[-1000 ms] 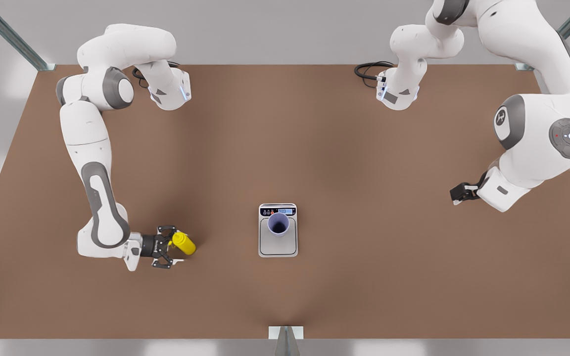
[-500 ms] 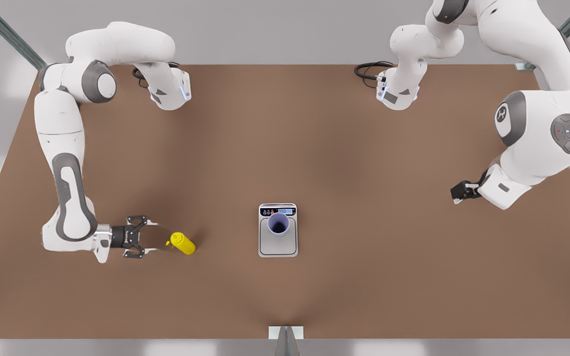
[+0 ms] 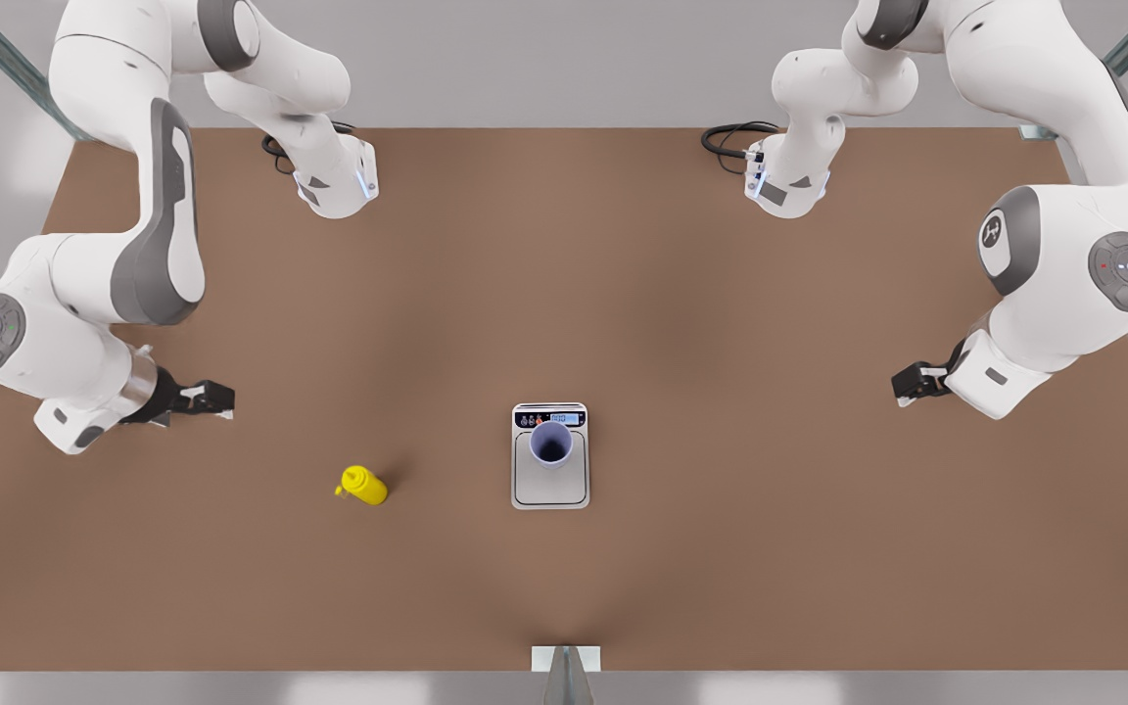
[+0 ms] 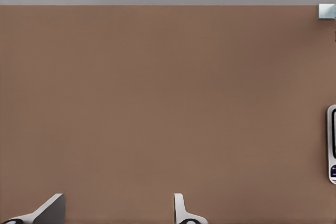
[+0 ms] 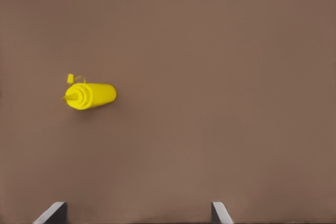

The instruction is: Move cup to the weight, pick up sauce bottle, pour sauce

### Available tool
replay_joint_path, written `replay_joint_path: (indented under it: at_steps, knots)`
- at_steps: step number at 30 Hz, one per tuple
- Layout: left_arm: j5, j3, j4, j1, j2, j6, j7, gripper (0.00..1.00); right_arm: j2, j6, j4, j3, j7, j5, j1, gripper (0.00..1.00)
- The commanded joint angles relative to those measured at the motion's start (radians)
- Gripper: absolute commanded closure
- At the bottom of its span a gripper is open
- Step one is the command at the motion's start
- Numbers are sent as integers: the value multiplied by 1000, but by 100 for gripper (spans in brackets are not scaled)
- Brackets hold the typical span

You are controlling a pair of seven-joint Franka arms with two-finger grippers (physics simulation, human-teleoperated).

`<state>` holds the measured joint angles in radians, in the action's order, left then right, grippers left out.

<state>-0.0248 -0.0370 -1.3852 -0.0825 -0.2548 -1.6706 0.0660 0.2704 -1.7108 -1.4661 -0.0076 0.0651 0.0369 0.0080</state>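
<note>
The small bright yellow plastic squeeze bottle [image 3: 364, 486] stands upright on the brown worktop [image 3: 721, 294], its pointed nozzle up. It is well apart from both grippers and to the front view's left of the flat silver-grey rectangular kitchen scale [image 3: 550, 487]. In the right wrist view the bottle [image 5: 93, 96] stands with nothing touching it, and a tiny yellow piece [image 5: 70, 78] sits just beside its nozzle.

The small pale lavender-blue round cup [image 3: 551, 444] stands upright on the scale's plate, close to the dark display strip, with its dark inside facing up.

The right gripper [image 3: 221, 399] is at the front view's left, above the worktop and farther from the camera than the bottle. Its jaws stand wide apart and hold nothing; two grey fingertips [image 5: 52, 211] show in its wrist view over bare worktop.

The left gripper [image 3: 902, 384] hangs at the front view's right, well apart from the scale. Its jaws are parted too and empty, as the fingertips [image 4: 181, 212] show in its wrist view. The scale's edge [image 4: 333, 145] and a pale metal bracket [image 4: 326, 11] at the worktop's rim also show there.
</note>
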Motion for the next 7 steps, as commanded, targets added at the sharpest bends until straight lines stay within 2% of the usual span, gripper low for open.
replay_joint_path:
  at_steps: [1,7]
  knots:
    - [0,0,0,0,0,0,0,0,-23,-13,-31,0,-27,0,-3,0]
    - [0,0,2,0,5,0,0,0,-54,-15,-40,0,-64,1,-13,0]
